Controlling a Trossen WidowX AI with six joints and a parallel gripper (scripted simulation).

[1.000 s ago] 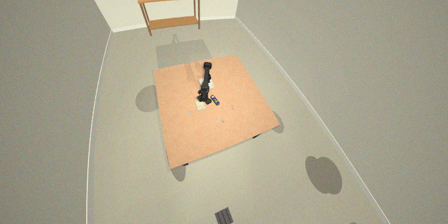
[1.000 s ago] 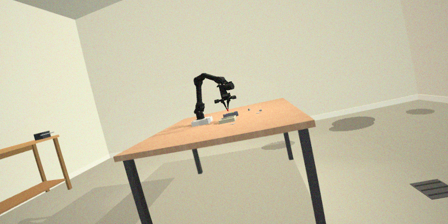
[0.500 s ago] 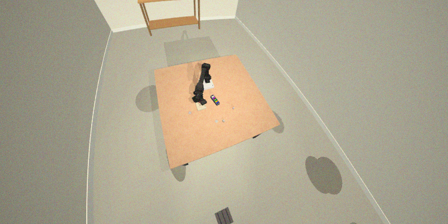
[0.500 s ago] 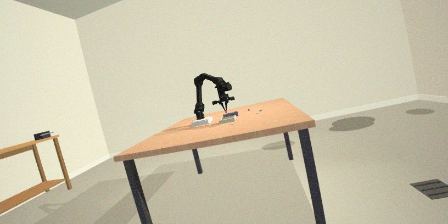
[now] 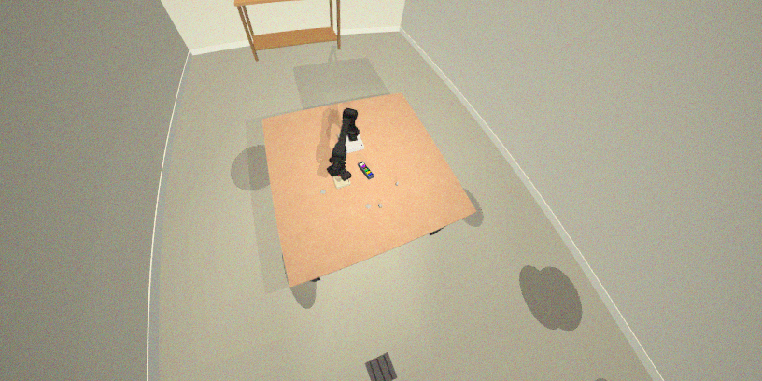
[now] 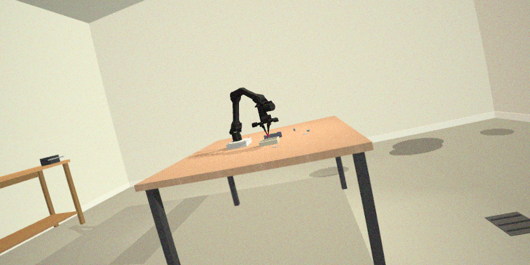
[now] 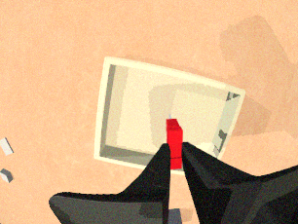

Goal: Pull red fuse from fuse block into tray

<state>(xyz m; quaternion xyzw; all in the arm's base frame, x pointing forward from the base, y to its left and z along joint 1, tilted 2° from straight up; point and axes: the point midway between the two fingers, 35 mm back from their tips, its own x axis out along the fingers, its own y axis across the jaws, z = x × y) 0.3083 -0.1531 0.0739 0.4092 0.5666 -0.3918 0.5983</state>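
Note:
My gripper [image 7: 174, 148] [image 6: 267, 135] is shut on the red fuse [image 7: 174, 133] and holds it over the tray, nearer one long wall in the wrist view. The cream tray [image 7: 101, 107] [image 5: 342, 184] [image 6: 269, 143] is an open box on the table. The fuse hangs above the tray floor; its exact height is hard to tell. The fuse block [image 5: 365, 170] [image 6: 276, 135] stands beside the tray, apart from the gripper, with several coloured fuses in it. In the wrist view the fingers hide most of the area beyond the tray's lower wall.
The arm's white base plate [image 5: 355, 144] [image 6: 238, 144] is on the table behind the tray. Small grey pieces lie on the table, such as one piece [image 7: 6, 175] and a pale flat piece [image 7: 6, 146] off to the tray's left in the wrist view.

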